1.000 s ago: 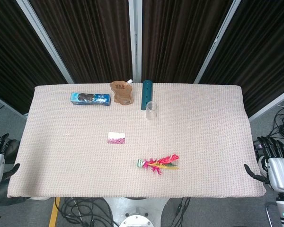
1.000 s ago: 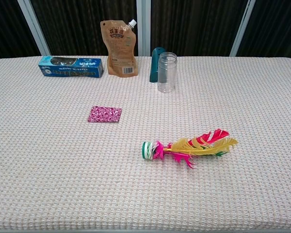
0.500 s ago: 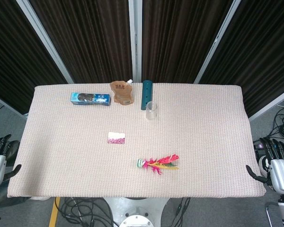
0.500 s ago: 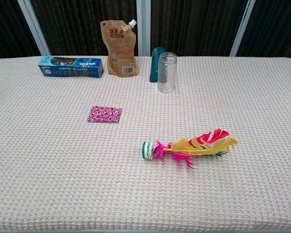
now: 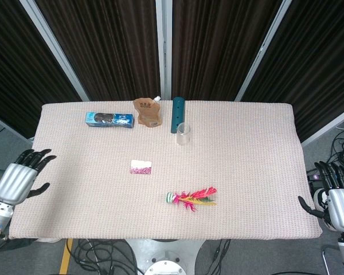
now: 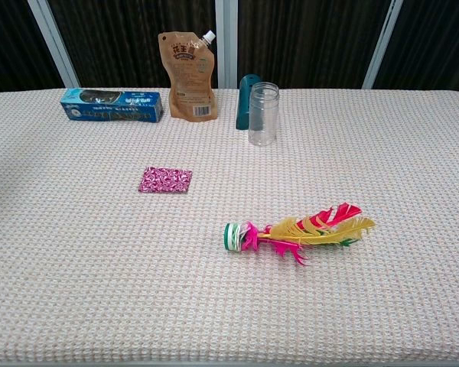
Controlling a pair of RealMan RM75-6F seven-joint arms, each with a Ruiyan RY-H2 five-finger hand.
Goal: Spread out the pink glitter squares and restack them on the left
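The pink glitter squares (image 6: pixel 165 180) lie as one flat, sparkly stack on the table (image 5: pixel 246 172), well right of the left hand (image 5: pixel 18 179); both it and the right hand (image 5: pixel 338 200) are empty, fingers apart.

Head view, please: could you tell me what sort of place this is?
Probably a robot test bench: a table under a beige woven cloth, dark pleated curtains behind, loose cables on the floor, and unrelated props such as a feathered shuttlecock.
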